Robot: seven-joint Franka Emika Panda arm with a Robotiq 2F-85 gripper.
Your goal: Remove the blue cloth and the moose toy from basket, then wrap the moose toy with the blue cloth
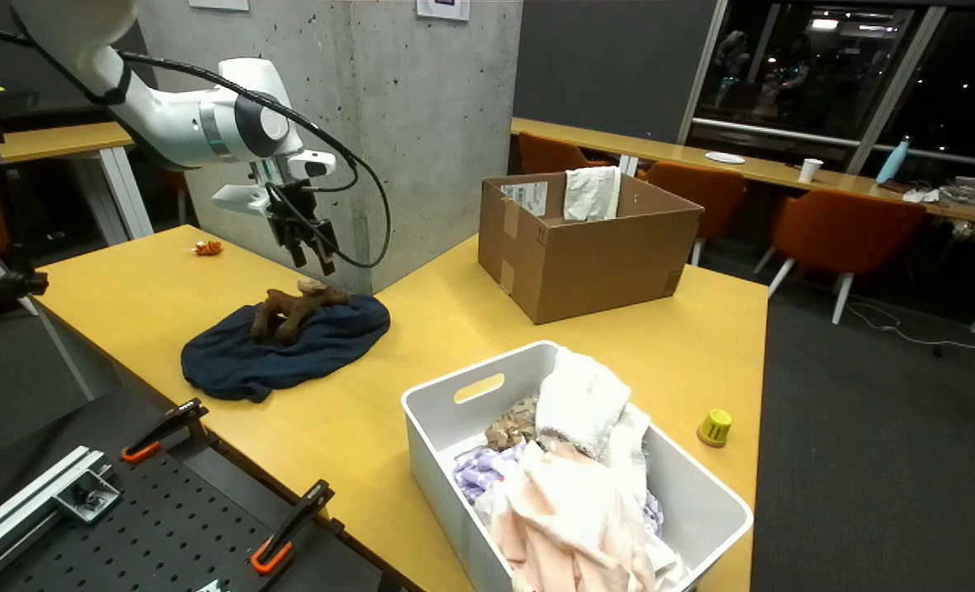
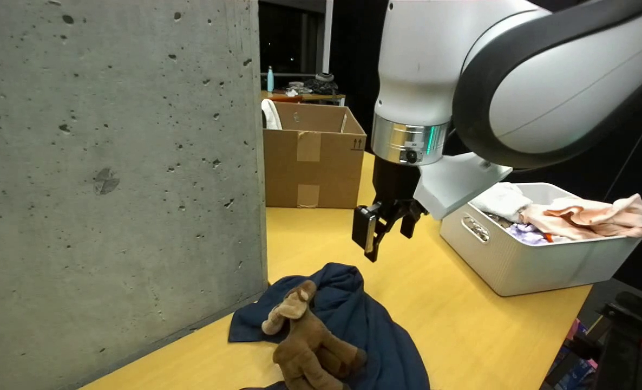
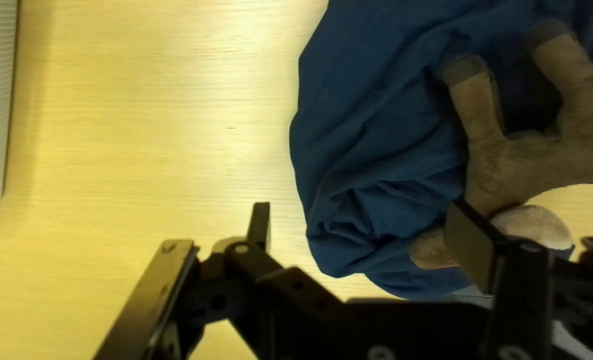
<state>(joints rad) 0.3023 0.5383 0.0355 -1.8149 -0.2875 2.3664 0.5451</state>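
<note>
Brown plush moose toy (image 2: 302,341) and navy-blue cloth (image 1: 323,341) on the yellow surface (image 1: 430,329), both outside the white plastic basket (image 2: 543,268) and near the concrete wall (image 2: 120,162). The toy rests on the cloth, its back bordering a strip of bare surface. In an exterior view its long axis runs obliquely, the head (image 2: 298,303) toward the upper left and the legs (image 2: 342,352) toward the lower right. In the wrist view it appears in side profile: the trunk lies roughly crosswise, the two visible legs point to the top, and the muzzle (image 3: 429,250) points to the lower left. The end effector (image 1: 313,259) hangs above the toy and apart from it, its two fingers (image 3: 469,245) spread with a gap between them. In the wrist view that gap lies over cloth and bare surface; the toy is to the right of it, with part of the head hidden behind the right-hand finger and a pale antler (image 3: 531,225) showing beside it. In both exterior views the toy lies below the end effector, whereas the basket, holding pink, white and lilac fabrics (image 1: 578,493), stands to the right, well apart from the toy.
</note>
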